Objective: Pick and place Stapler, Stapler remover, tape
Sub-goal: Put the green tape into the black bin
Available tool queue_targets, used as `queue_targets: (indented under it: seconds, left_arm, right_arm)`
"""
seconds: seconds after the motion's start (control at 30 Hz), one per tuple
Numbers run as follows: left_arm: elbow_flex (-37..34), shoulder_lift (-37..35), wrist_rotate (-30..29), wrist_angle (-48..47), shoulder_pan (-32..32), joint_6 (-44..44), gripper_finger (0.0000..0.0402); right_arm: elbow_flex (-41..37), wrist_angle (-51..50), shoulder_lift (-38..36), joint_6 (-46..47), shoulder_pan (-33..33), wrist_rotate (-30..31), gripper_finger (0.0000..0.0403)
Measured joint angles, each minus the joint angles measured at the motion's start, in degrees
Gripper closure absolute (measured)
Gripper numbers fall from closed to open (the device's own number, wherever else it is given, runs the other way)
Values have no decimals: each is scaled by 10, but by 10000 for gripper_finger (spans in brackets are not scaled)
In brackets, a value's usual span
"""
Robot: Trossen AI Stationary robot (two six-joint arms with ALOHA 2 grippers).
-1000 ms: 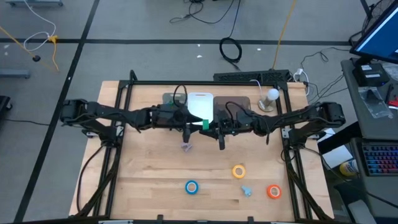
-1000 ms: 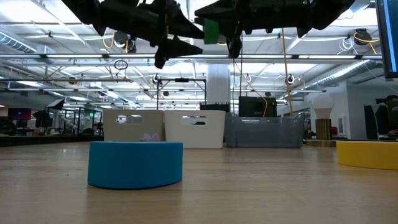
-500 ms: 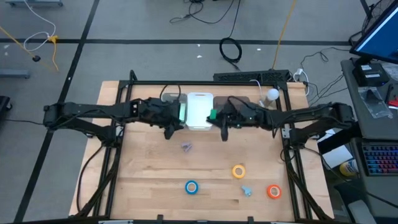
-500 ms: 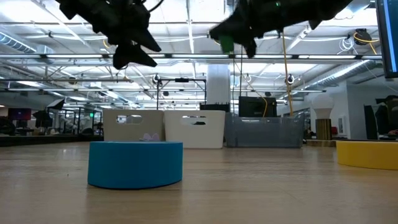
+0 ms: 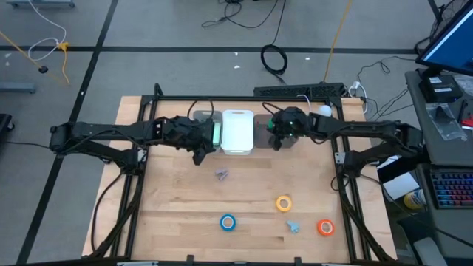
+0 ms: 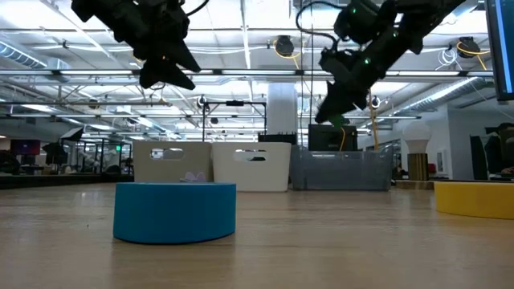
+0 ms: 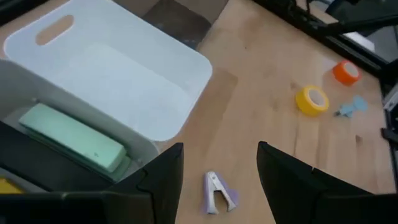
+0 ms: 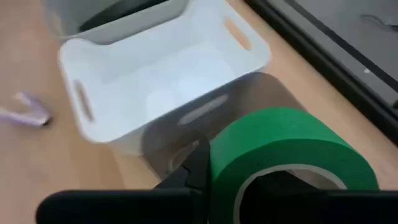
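Along the table's far edge we find three bins; a green stapler [image 7: 71, 144] already lies in the grey bin [image 5: 201, 118] beside the white bin [image 5: 238, 131]. Our right gripper [image 5: 276, 133], jaws clamped on the green tape [image 8: 292, 152], hangs over the dark bin [image 5: 288, 124]; our left gripper [image 7: 217, 168] hangs open and empty. Outstanding: staple remover [image 5: 222, 174], blue tape [image 5: 228, 222], yellow tape [image 5: 284, 203], orange tape [image 5: 325, 227] (all on bare wood). Beyond lies an open workshop with cables on the floor.

High camera looking straight down on whole tabletop [image 5: 177, 199]. Low camera sitting at surface level, facing across, close behind blue tape roll [image 6: 175, 211]. Both wrist cameras looking down closely, sharing the white bin [image 7: 124, 81].
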Motion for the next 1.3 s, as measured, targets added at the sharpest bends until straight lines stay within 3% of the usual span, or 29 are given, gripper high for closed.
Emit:
queue_targets:
  seconds: [0.3, 0.8, 1.3]
  left_arm:
    - [0, 0, -1, 3, 17, -8, 199]
    - [0, 0, 4, 0, 22, -3, 199]
    - [0, 0, 4, -1, 22, 12, 199]
  right_arm:
    - [15, -89, 55, -4, -70, -45, 365]
    - [138, -243, 212, -70, -111, -59, 363]
    - [140, -264, 226, -96, -112, -42, 342]
